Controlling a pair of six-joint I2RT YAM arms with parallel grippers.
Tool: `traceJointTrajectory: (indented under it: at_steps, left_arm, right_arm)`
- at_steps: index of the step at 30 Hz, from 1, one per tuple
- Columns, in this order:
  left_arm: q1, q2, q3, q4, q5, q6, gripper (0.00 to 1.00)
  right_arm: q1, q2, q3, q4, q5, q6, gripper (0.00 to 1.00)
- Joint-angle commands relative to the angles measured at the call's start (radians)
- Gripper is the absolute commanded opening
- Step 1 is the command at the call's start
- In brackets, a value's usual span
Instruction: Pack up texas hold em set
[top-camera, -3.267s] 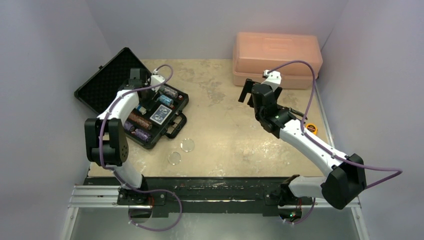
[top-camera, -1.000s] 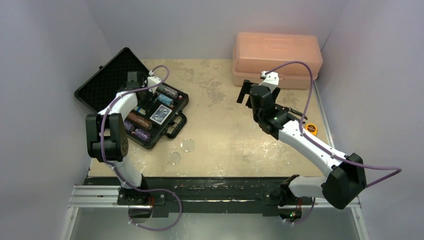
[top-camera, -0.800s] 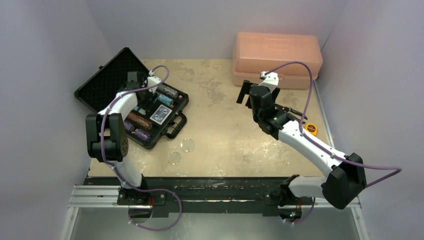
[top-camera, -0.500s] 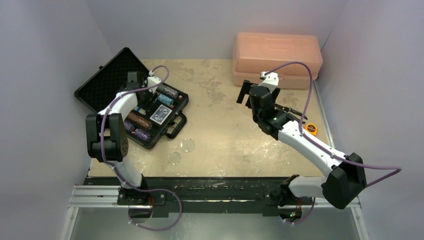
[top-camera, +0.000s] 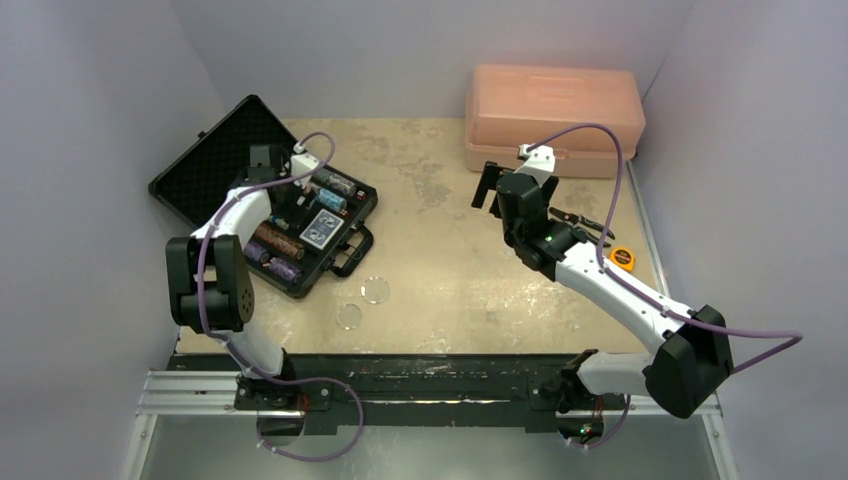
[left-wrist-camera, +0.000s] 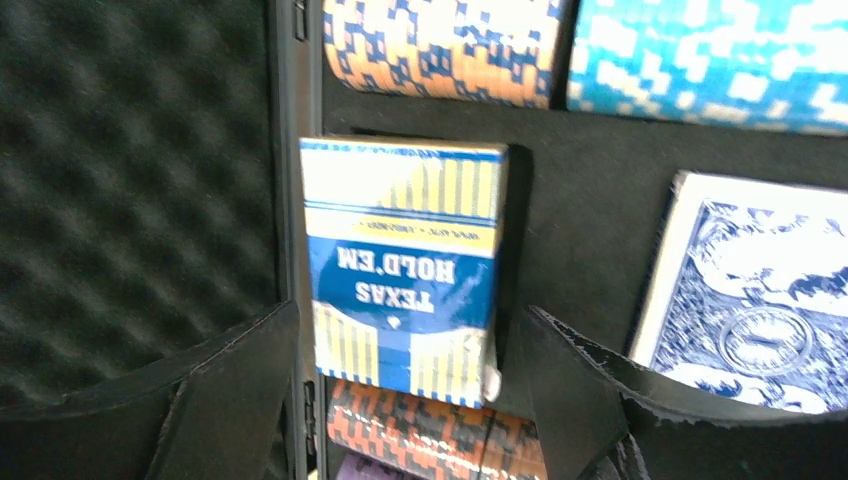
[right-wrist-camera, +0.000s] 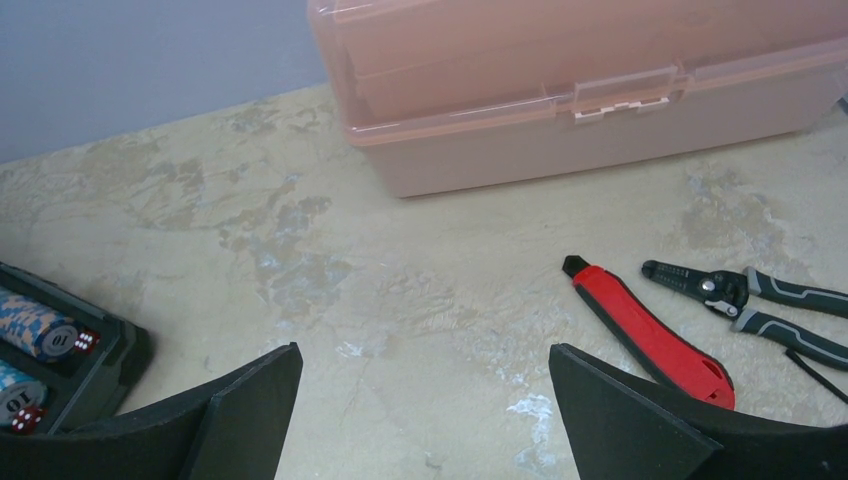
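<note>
The open black case (top-camera: 345, 250) lies at the table's left, with its foam lid (top-camera: 205, 155) folded back. In the left wrist view a blue and yellow "Texas Hold'em" card box (left-wrist-camera: 405, 270) sits in a slot of the case. My left gripper (left-wrist-camera: 412, 330) is open, with one finger on each side of the box and small gaps to it. A blue-backed deck (left-wrist-camera: 750, 290) lies to its right, and rolls of chips (left-wrist-camera: 440, 35) lie beyond and nearer. My right gripper (top-camera: 497, 187) is open and empty above the table's middle, as the right wrist view (right-wrist-camera: 425, 400) shows.
Two clear discs (top-camera: 376, 289) (top-camera: 348, 316) lie on the table in front of the case. A pink toolbox (top-camera: 553, 118) stands at the back right. A red knife (right-wrist-camera: 650, 335), pliers (right-wrist-camera: 760, 300) and an orange tape measure (top-camera: 624, 257) lie at the right.
My left arm has moved slightly lower over the case. My right gripper has hardly moved.
</note>
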Motion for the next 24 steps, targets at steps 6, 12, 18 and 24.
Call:
traceJointTrajectory:
  at_steps: [6, 12, 18, 24]
  left_arm:
    - [-0.004, -0.122, -0.015, -0.077, 0.052, -0.032, 0.84]
    - [-0.002, -0.230, -0.109, 0.182, -0.159, -0.261, 1.00]
    - [0.108, -0.239, -0.043, 0.120, -0.184, -0.738, 1.00]
    - [0.120, -0.124, 0.163, -0.171, -0.198, -0.848, 1.00]
  right_arm:
    - [0.010, -0.024, -0.005, 0.035, 0.042, -0.014, 0.99]
    - [0.010, -0.024, -0.005, 0.036, 0.045, -0.015, 0.99]
    - [0.011, -0.024, -0.008, 0.039, 0.051, -0.018, 0.99]
    - [0.013, -0.021, -0.007, 0.041, 0.046, -0.018, 0.99]
